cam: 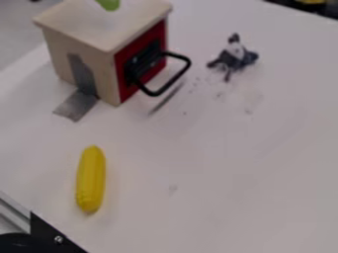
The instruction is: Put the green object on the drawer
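Observation:
A small wooden drawer box [76, 24] stands at the upper left, with a red front [122, 69] and a black loop handle [182, 74] facing right. The green object [109, 4] is at the top edge of the view, over the light top of the box, and its upper part is cut off. I cannot tell if it rests on the box or hangs just above it.
A yellow corn-shaped toy [91, 179] lies on the white table [218, 163] at the lower left. A small black-and-white toy [233, 57] sits right of the box. Grey tape [78, 105] runs from the box side onto the table. A black bracket [49, 233] occupies the bottom left corner.

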Controlling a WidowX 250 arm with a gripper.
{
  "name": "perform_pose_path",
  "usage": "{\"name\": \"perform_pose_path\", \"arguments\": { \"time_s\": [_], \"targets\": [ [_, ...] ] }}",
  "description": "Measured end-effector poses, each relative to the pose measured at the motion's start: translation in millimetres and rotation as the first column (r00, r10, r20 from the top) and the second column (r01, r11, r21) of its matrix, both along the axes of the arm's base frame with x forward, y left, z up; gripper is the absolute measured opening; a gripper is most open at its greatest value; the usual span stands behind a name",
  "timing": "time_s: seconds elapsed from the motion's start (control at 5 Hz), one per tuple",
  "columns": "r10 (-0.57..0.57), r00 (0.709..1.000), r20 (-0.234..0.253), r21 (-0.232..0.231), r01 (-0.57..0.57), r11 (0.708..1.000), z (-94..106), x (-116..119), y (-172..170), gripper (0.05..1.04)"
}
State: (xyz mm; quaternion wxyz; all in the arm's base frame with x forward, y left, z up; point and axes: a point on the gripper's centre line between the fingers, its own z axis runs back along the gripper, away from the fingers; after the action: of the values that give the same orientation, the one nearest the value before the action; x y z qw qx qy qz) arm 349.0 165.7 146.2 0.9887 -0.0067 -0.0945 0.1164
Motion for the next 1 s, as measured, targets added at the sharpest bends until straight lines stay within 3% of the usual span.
{"name": "perform_pose_path", "arguments": {
  "time_s": [0.4, 0.8, 1.0],
  "targets": [
    [-0.008, 0.994, -0.107, 0.022, 0.01, 1.0, -28.7, -3, 13, 0.238],
    [-0.031, 0.991, -0.132, 0.031, 0.035, 0.999, -26.7, -4, 9, 0.825],
    [-0.037, 0.995, -0.096, 0.029, 0.04, 0.999, -13.5, 0, 6, 1.001]
  ]
}}
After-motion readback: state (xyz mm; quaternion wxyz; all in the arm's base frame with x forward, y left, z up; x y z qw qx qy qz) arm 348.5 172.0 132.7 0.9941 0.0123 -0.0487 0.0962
